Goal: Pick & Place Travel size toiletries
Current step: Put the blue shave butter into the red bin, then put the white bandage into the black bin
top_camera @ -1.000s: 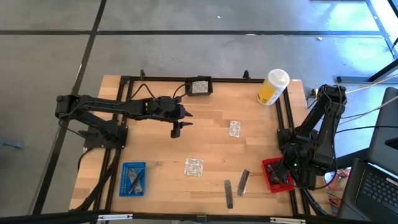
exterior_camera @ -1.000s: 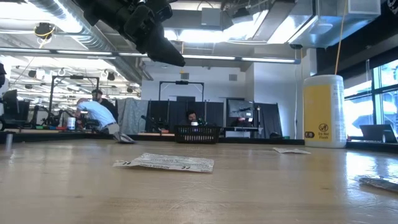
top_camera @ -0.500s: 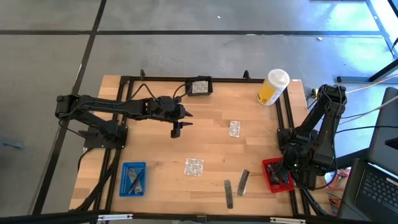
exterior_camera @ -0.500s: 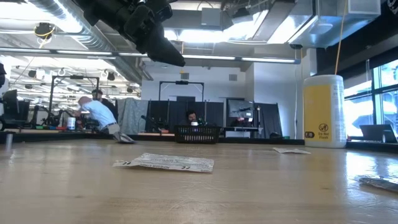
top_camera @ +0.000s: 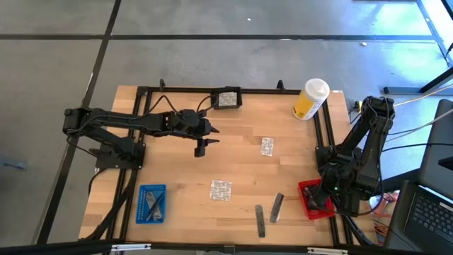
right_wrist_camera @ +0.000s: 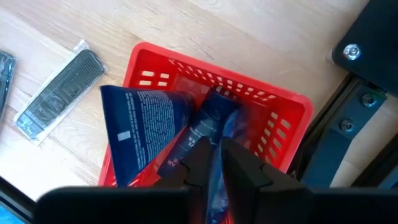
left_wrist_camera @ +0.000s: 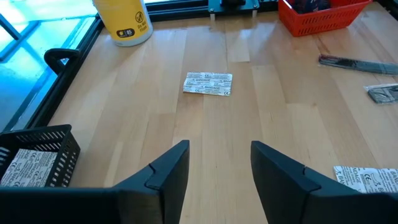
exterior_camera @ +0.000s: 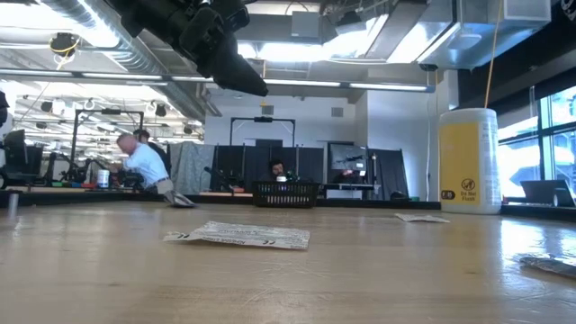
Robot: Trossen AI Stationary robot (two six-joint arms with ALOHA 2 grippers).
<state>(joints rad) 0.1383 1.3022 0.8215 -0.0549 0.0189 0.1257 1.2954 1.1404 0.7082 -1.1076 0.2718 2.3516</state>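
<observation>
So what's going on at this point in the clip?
The right hand is down in the red tray at a dark tube, fingers nearly together. The left hand hangs open over the table middle. Two sachets and two grey sticks lie loose on the wood.

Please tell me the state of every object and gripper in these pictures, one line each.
Left gripper: open, empty, above the table.
Right gripper: fingers slightly apart, over the red tray.
Dark tubes: lying in the red tray.
Yellow container: upright, capped.
Foil sachets: flat on the table.
</observation>
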